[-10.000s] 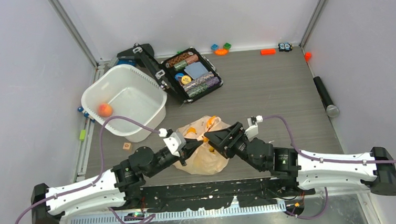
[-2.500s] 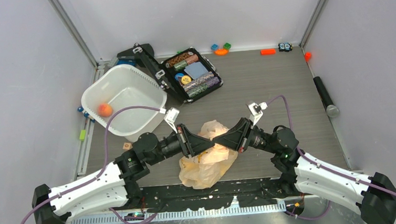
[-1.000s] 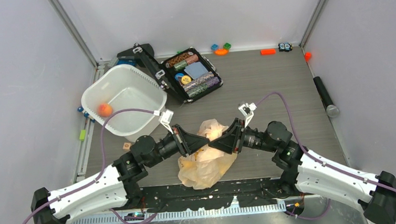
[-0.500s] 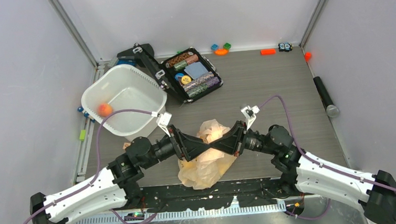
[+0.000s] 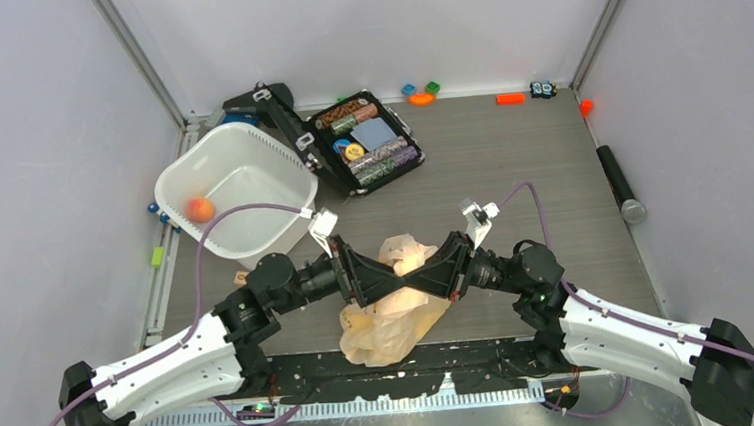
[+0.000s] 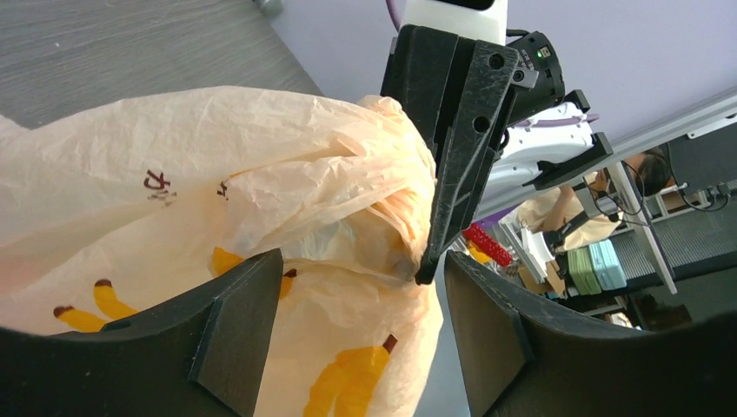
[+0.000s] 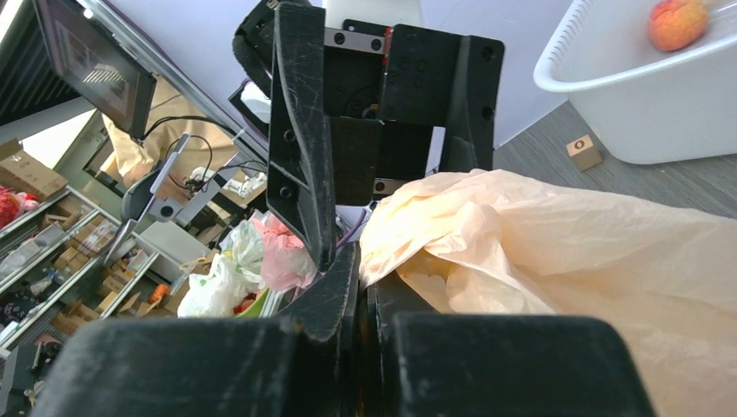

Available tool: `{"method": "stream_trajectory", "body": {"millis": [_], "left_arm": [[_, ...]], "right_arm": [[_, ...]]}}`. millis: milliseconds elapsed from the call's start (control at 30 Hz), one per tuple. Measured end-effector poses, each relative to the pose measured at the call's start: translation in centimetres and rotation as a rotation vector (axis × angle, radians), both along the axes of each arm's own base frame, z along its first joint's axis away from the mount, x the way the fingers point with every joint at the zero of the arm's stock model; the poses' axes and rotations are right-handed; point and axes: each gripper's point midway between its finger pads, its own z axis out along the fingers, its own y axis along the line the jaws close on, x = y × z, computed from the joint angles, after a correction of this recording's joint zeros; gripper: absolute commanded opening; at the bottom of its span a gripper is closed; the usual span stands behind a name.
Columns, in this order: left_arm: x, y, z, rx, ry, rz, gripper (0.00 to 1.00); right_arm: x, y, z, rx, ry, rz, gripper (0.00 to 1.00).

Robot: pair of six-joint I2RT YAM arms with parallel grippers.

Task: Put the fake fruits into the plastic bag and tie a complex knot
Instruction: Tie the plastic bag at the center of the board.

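The pale peach plastic bag with yellow printed marks hangs bunched near the table's front edge, between the two arms. Its contents are hidden. My left gripper is open, and its fingers stand on either side of the bag's gathered top without pressing it. From the other side my right gripper is shut, its tips pinching a fold of the plastic bag. One orange-red fake fruit lies inside the white tub, also visible in the right wrist view.
An open black case of poker chips stands behind the bag. Small coloured toys line the back edge. A black cylinder lies at the right side. A small wooden block sits by the tub.
My left gripper has opened and let go of the bag's top. My right gripper has shut on the bag. Both grippers are still close together over it.
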Motion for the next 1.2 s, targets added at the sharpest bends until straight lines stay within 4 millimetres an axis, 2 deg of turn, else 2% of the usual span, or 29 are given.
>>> {"method": "stream_trajectory", "body": {"millis": [200, 400, 533, 700, 1000, 1200], "left_arm": [[-0.7, -1.6, -0.2, -0.013, 0.012, -0.092, 0.69], [-2.0, -2.8, 0.8, -0.068, 0.016, -0.202, 0.62], [-2.6, -2.6, 2.4, -0.122, -0.008, -0.229, 0.58], [-2.9, -1.7, 3.3, -0.149, -0.031, -0.222, 0.51], [-2.3, -0.9, 2.8, -0.135, -0.023, -0.168, 0.3], [-1.7, 0.0, 2.7, -0.145, -0.022, -0.108, 0.24]], "right_arm": [[-0.3, 0.0, 0.2, 0.009, -0.007, 0.015, 0.05], [-0.4, -0.1, 0.2, 0.012, -0.001, 0.02, 0.05], [-0.4, -0.1, 0.2, 0.015, 0.002, 0.021, 0.05], [-0.5, -0.2, 0.4, 0.026, -0.004, 0.022, 0.05], [-0.6, -0.2, 0.6, 0.036, -0.01, 0.025, 0.05], [-0.6, -0.3, 0.4, 0.032, -0.006, 0.02, 0.05]]}}
